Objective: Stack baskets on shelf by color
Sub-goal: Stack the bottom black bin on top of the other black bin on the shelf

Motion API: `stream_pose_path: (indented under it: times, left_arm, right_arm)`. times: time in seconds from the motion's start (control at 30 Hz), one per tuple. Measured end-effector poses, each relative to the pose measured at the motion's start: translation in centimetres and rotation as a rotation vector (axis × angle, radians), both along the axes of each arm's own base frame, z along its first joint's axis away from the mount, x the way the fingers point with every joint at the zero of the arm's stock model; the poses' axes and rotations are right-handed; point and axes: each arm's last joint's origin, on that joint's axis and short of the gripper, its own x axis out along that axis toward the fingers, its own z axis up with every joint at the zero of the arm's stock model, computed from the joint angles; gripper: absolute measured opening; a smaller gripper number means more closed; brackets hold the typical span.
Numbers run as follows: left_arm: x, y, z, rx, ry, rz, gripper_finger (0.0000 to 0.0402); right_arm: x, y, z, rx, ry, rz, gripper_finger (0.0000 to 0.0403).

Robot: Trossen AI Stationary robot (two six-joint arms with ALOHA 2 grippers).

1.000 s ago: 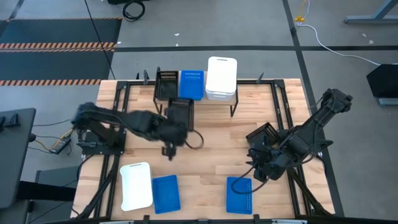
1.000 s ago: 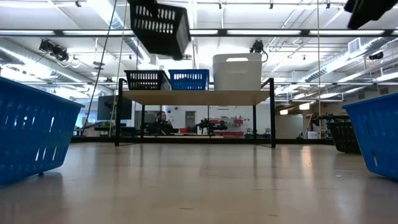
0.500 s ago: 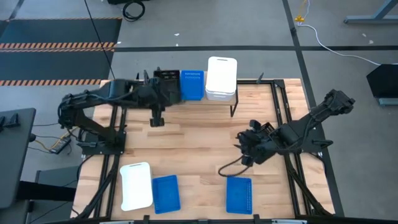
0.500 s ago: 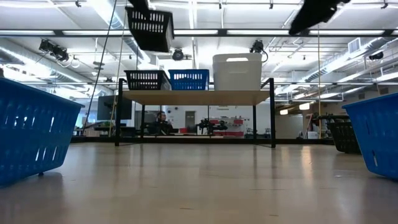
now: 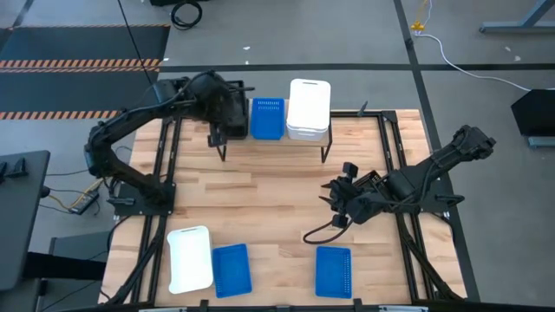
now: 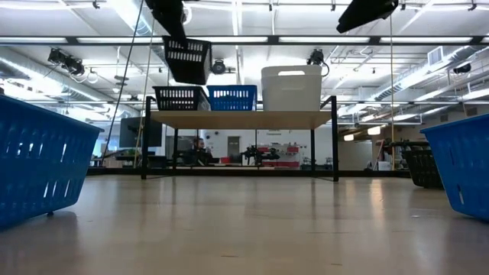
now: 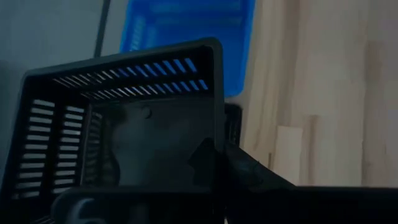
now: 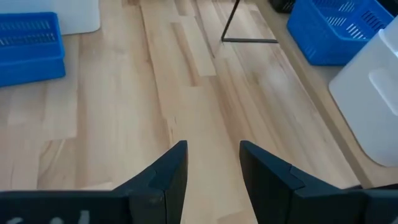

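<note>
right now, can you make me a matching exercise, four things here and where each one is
Things:
1. carried black basket
2. white basket on the shelf
3. right gripper
4. second white basket

Places:
A. open, above bare table centre
B. on the table's front left
C. held by the left gripper, above the shelf's left end
D. shelf's right end

Pairs: 1-C, 2-D, 3-A, 4-B

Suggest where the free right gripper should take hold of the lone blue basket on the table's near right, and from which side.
The right gripper hovers open over mid-table. The blue basket sits upright, mouth up, with bare table around it. Probably best: come straight down and pinch one long rim wall, one finger inside and one outside. The thin perforated wall suits the narrow fingers; spanning the whole basket looks too wide.
</note>
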Motion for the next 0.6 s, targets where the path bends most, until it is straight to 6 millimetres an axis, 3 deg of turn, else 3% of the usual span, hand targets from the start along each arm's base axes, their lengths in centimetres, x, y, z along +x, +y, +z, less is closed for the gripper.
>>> stream_pose_path:
  times: [0.3, 0.6]
  left_arm:
    - [0.0, 1.7, -1.0, -0.040, 0.014, -0.049, 0.0012]
    - [0.1, 2.7, -5.3, -0.043, 0.052, -0.057, 0.0012]
  right_arm:
    - [0.2, -0.5, 0.0, -0.006, 0.003, -0.018, 0.0153]
    - [0.1, -0.6, -0.1, 0.004, 0.013, -0.028, 0.0153]
